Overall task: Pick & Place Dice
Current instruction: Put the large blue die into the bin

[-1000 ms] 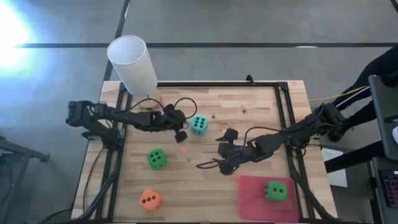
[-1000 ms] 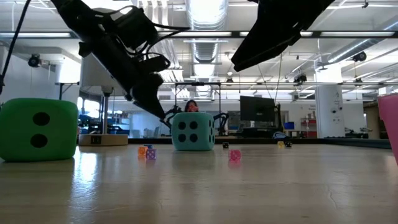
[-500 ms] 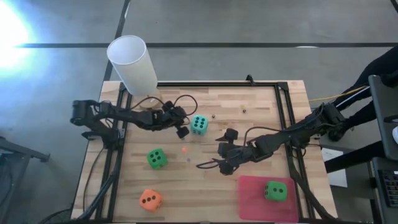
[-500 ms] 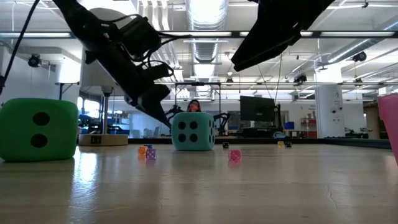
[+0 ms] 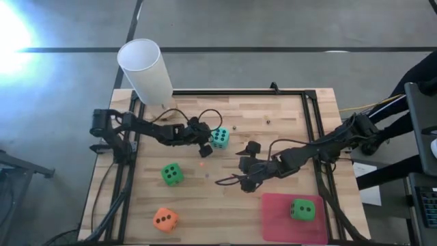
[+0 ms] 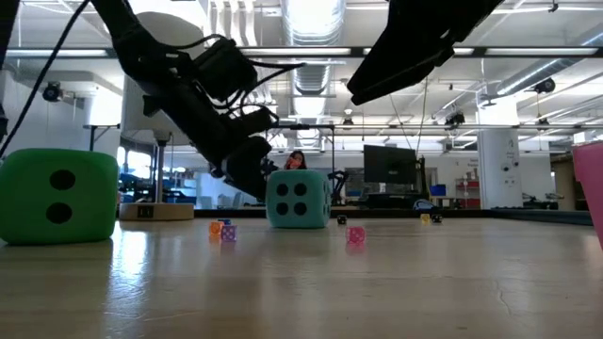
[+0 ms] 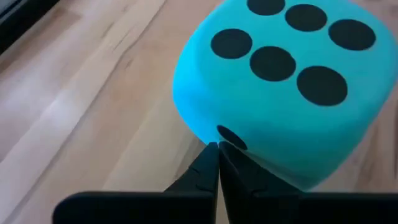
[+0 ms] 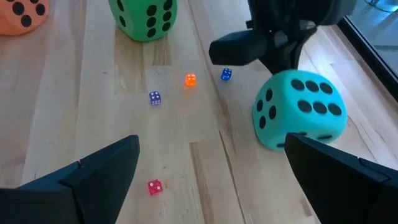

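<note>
Teal die (image 5: pixel 219 137) sits near the middle of my wooden table (image 5: pixel 287 116), and my left gripper (image 5: pixel 204 145) is right against its side. My left wrist view shows my left fingers (image 7: pixel 208 171) pressed together into one point, the tip touching the teal die's lower edge; nothing is pinched between them.

I count four big dice. Two are green: one (image 5: pixel 172 173) lies on bare wood toward the table's left half, the other (image 5: pixel 302 209) sits on the pink mat (image 5: pixel 276 219) at the near right corner. One is orange (image 5: pixel 164 219), at the near left, well apart from the rest. The fourth is the teal one.

I also count five tiny dice on the wood near the teal die: an orange one (image 8: pixel 190 79), a blue one (image 8: pixel 226 74), a violet one, a pink one and a black one.

My right gripper (image 5: pixel 247 166) hangs over the middle of the table, between the teal die and the mat, its fingers (image 8: pixel 93 171) spread wide and holding nothing.

One white cylinder (image 5: pixel 145 72) stands at the far left corner.
</note>
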Motion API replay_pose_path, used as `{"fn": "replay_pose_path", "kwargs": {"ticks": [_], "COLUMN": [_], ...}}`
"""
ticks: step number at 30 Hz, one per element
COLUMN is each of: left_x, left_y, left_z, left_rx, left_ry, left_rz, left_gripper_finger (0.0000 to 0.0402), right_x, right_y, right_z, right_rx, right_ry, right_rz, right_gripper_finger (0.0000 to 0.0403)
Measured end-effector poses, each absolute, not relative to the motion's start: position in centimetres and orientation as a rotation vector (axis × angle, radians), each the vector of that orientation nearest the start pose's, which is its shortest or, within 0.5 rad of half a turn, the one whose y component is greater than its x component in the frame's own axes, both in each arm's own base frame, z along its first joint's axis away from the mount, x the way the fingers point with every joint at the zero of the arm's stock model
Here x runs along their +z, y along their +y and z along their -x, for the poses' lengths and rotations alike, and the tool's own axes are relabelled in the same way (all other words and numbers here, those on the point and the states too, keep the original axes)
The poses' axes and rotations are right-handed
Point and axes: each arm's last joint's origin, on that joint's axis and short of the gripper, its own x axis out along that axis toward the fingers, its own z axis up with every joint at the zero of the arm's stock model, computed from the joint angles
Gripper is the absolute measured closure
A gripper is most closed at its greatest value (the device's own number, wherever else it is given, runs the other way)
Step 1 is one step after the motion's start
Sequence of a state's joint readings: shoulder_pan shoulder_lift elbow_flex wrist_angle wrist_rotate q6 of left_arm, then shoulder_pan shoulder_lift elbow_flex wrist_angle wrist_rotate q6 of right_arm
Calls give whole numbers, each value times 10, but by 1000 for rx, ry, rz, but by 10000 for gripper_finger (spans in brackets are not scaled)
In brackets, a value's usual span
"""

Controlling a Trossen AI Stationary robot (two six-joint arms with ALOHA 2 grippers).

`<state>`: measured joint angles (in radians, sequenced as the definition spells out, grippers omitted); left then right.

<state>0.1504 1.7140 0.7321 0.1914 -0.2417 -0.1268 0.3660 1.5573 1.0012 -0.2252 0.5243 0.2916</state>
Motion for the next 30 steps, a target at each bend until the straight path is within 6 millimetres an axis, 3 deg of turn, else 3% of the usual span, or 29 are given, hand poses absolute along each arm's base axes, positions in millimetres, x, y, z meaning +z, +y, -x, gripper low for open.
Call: {"fn": "replay_pose_path", "kwargs": {"ticks": [6, 14, 24, 30], "left_x": [125, 138, 146, 169], "left_y": [42, 23, 14, 7], "left_z": [-326, -348, -347, -334], "left_rx": [365, 290, 252, 240], "left_ry": [771, 722, 732, 717], "left_rz": [39, -21, -58, -64], "left_gripper_finger": [382, 382, 382, 382], "right_x": [224, 226, 238, 236], "right_y": [102, 101, 95, 84], "right_z": [-306, -304, -294, -294], "right_rx": [-250, -250, -265, -317], "right_ry": [673, 680, 681, 696], "right_rz": [58, 61, 53, 20], "right_gripper_finger": [3, 3, 3, 3]}}
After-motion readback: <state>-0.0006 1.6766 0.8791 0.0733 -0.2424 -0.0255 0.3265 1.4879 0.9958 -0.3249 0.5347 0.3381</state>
